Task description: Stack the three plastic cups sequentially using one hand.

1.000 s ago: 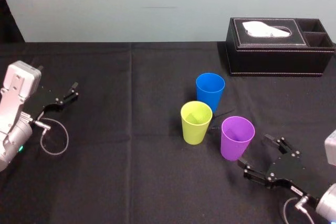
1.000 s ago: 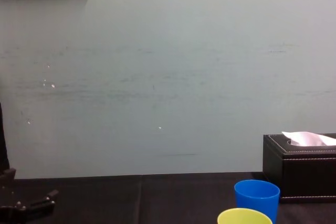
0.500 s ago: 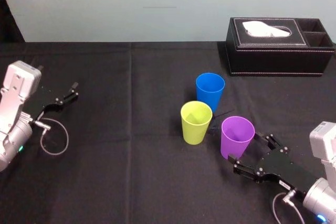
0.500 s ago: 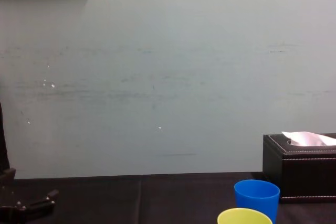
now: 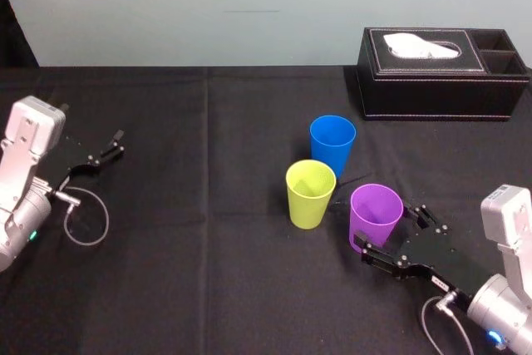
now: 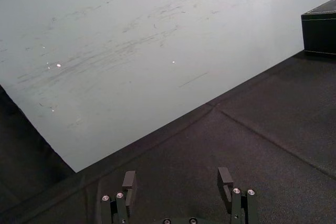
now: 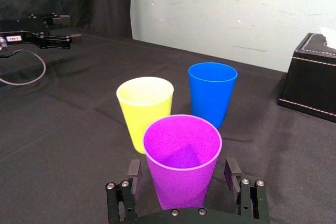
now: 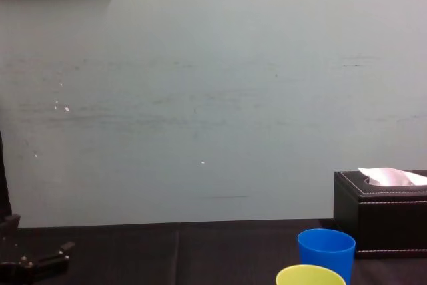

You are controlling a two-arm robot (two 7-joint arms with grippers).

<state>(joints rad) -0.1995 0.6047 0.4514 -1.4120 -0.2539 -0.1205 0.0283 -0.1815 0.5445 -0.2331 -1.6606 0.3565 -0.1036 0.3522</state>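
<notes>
Three plastic cups stand upright and apart on the black cloth: a blue one (image 5: 332, 143) farthest back, a yellow-green one (image 5: 310, 193) in front of it, and a purple one (image 5: 376, 215) nearest my right side. My right gripper (image 5: 391, 229) is open and low at the purple cup (image 7: 181, 158). Its two fingers (image 7: 231, 168) stand on either side of the cup's lower part, with a small gap on each side. In the right wrist view the yellow-green cup (image 7: 145, 109) and blue cup (image 7: 212, 93) stand just beyond. My left gripper (image 5: 104, 154) rests open and empty at the far left.
A black tissue box (image 5: 440, 72) with white tissue sits at the back right, behind the blue cup. A grey cable loop (image 5: 86, 220) lies beside the left arm. Black cloth stretches bare between the left gripper (image 6: 177, 179) and the cups. A pale wall rises behind the table.
My right gripper has slid forward and leftward from the near right until its open fingers straddle the purple cup. The cups and the left arm have not moved.
</notes>
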